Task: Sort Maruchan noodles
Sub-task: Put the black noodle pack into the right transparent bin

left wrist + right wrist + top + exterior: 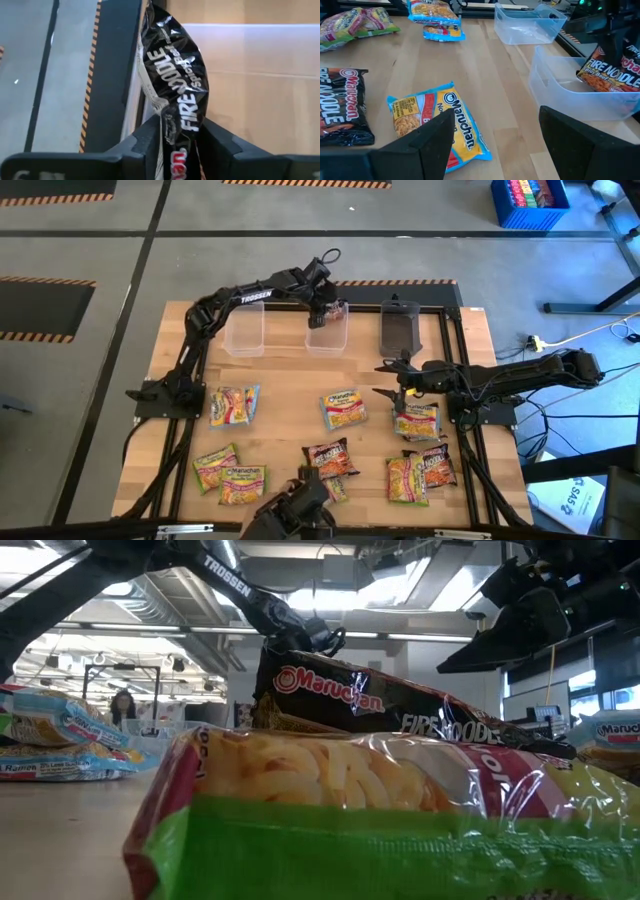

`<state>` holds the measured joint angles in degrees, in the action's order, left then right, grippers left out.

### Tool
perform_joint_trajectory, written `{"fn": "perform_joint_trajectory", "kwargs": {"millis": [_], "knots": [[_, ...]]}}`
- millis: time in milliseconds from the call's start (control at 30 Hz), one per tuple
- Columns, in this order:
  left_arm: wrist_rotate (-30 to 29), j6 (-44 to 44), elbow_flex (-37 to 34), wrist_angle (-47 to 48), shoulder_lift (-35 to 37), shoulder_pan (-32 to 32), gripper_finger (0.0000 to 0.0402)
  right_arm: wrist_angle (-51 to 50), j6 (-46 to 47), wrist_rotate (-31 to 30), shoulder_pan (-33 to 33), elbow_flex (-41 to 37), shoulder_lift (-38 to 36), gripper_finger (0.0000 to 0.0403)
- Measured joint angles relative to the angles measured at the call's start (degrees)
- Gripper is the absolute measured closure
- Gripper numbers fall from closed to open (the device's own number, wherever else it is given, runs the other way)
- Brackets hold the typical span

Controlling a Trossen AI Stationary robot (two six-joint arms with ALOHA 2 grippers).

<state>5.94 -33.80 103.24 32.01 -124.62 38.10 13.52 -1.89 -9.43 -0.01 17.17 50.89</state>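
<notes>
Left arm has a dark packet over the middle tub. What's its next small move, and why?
Probably finish opening the fingers and let go. The left gripper hangs over the middle clear tub, and the dark packet dangles between its fingers above the tub's floor, so it should fall inside. The right gripper, open, hovers over the table.

Stood on a light wooden table [290, 415] along its far edge: 2 clear plastic tubs [245, 330] [327, 335] side by side, then 1 dark grey tub [399, 326] just beyond them toward the right. Lay around that table: grey floor with black-and-orange hazard tape [48, 281], and a blue crate [530, 202] at the far right corner. Trailed across the floor at the right: loose cables [575, 335].
</notes>
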Motion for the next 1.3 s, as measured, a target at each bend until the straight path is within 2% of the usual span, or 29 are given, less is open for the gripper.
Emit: {"fn": "perform_joint_trajectory", "kwargs": {"millis": [167,433,667,767,1067,1167,1300], "knots": [[-0.8,0.0,0.0,-0.2,0.0,0.4,0.0267,0.0,0.0,0.0,0.0,0.0,0.0,0.0132],[-2.5,0.7,0.0,-0.5,1.0,0.0,0.0264,0.0,0.0,0.0,0.0,0.0,0.0,0.0132],[-8.9,3.3,0.0,-0.2,3.6,-0.6,0.0264,0.0,-0.1,0.0,0.0,0.0,0.0,0.0132],[-9.4,4.9,0.0,0.8,5.5,-1.4,0.0264,0.0,-0.1,0.0,0.0,0.0,0.0,0.0132],[-9.6,16.9,0.1,7.7,13.9,-9.6,0.0266,-0.4,0.0,0.0,0.0,0.0,0.0,0.0132],[-9.9,21.2,-0.4,11.5,16.2,-13.9,0.0268,-0.4,-0.1,-0.3,0.0,0.0,0.0,0.0132],[-13.5,25.8,-3.4,13.3,19.4,-21.0,0.0268,-0.5,0.1,0.3,0.0,0.0,0.0,0.0132]]}}
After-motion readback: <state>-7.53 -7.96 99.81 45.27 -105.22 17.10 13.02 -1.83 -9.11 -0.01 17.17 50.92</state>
